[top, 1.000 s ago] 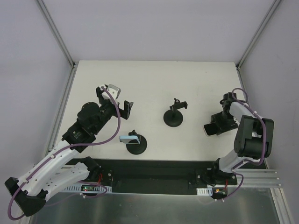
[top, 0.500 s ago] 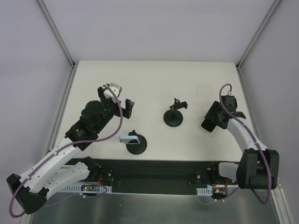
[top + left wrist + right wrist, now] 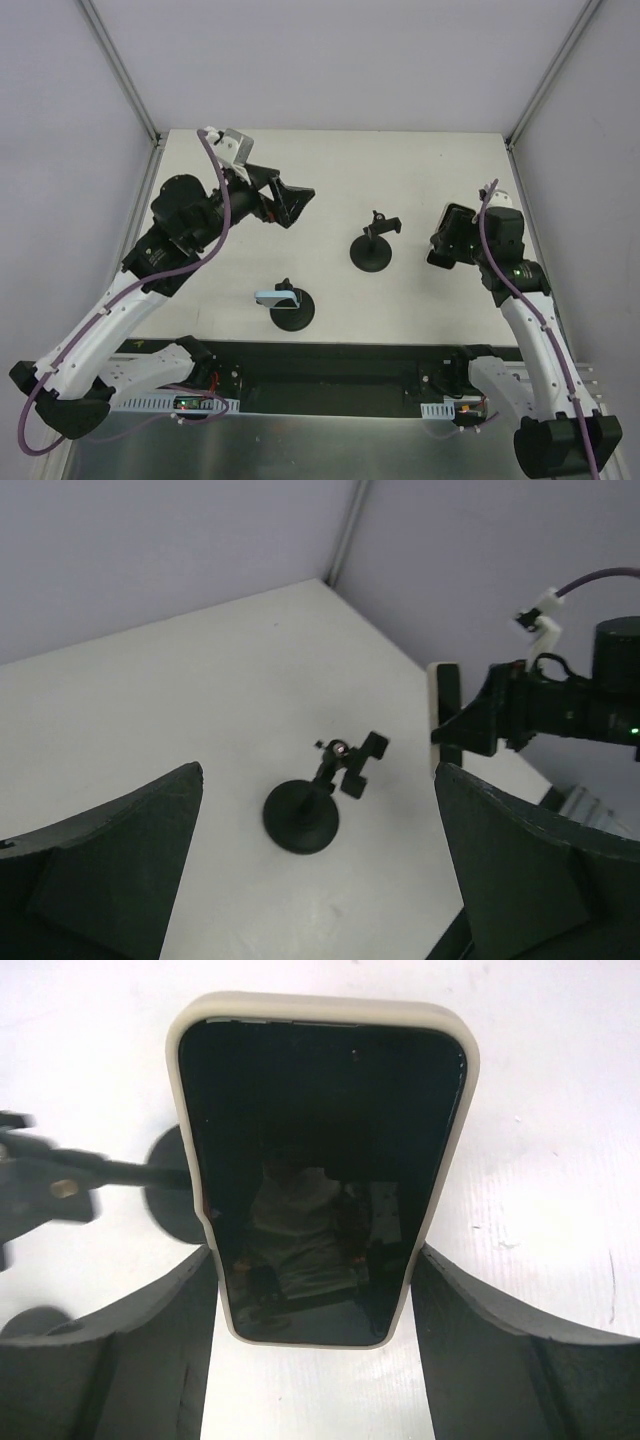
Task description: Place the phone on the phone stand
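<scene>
My right gripper is shut on the phone, a black-screened phone in a cream case, and holds it above the table at the right; in the top view the phone is to the right of the empty black phone stand. That stand has a round base and a small clamp on top; it also shows in the left wrist view and at the left edge of the right wrist view. My left gripper is open and empty, raised at the upper left, with its fingers wide apart.
A second black stand near the front edge holds a light blue phone. Grey enclosure walls with metal posts surround the white table. A black rail runs along the near edge.
My right arm has lifted the phone off the table and carried it up and slightly left. My left arm has swung up and toward the back, its gripper now pointing right.
</scene>
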Action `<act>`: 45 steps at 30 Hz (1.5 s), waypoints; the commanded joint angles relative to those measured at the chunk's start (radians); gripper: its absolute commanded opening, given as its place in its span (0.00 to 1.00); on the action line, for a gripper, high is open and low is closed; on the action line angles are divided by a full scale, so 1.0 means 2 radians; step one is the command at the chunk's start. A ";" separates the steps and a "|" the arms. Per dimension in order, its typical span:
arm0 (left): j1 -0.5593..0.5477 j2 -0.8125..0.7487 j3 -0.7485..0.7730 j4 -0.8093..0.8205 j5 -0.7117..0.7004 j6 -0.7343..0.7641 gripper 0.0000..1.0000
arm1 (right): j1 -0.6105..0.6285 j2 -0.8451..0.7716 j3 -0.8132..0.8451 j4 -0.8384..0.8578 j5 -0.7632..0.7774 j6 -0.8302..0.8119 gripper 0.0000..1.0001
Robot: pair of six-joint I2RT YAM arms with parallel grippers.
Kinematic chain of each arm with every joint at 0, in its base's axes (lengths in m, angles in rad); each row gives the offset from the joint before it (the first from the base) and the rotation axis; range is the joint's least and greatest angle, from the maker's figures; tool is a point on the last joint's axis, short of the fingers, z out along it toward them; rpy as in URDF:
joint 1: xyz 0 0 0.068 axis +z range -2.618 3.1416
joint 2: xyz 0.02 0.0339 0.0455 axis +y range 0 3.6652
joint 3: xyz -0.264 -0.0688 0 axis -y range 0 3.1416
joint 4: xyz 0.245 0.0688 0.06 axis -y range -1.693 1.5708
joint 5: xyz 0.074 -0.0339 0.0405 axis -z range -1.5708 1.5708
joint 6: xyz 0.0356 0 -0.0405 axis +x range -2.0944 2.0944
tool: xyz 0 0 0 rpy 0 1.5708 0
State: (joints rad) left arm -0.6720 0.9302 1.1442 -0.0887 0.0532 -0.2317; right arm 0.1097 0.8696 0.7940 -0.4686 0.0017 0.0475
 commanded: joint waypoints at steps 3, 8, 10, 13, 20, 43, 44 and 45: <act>0.004 0.099 0.098 -0.007 0.204 -0.107 0.96 | 0.022 -0.045 0.073 -0.003 -0.113 -0.021 0.00; -0.001 0.218 0.164 -0.008 0.292 -0.159 0.83 | 0.061 -0.050 0.080 0.005 -0.197 -0.038 0.00; -0.010 0.259 0.180 -0.007 0.328 -0.172 0.83 | 0.088 -0.056 0.078 0.010 -0.206 -0.047 0.00; -0.026 0.299 0.209 -0.006 0.357 -0.186 0.84 | 0.128 -0.070 0.071 0.020 -0.217 -0.057 0.00; -0.059 0.323 0.213 -0.006 0.356 -0.163 0.82 | 0.209 -0.081 0.066 0.019 -0.179 -0.084 0.01; -0.084 0.316 0.189 -0.130 0.276 -0.071 0.45 | 0.341 -0.037 0.086 0.011 -0.004 -0.107 0.00; -0.084 0.317 0.193 -0.134 0.279 -0.068 0.47 | 0.342 -0.034 0.085 0.013 -0.004 -0.107 0.00; -0.085 0.316 0.194 -0.143 0.279 -0.064 0.51 | 0.343 -0.034 0.085 0.013 0.014 -0.108 0.00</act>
State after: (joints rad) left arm -0.8314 1.5894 1.5013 -0.3138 0.6090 -0.4042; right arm 0.7837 0.8001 0.9100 -0.5213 -0.0502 -0.1524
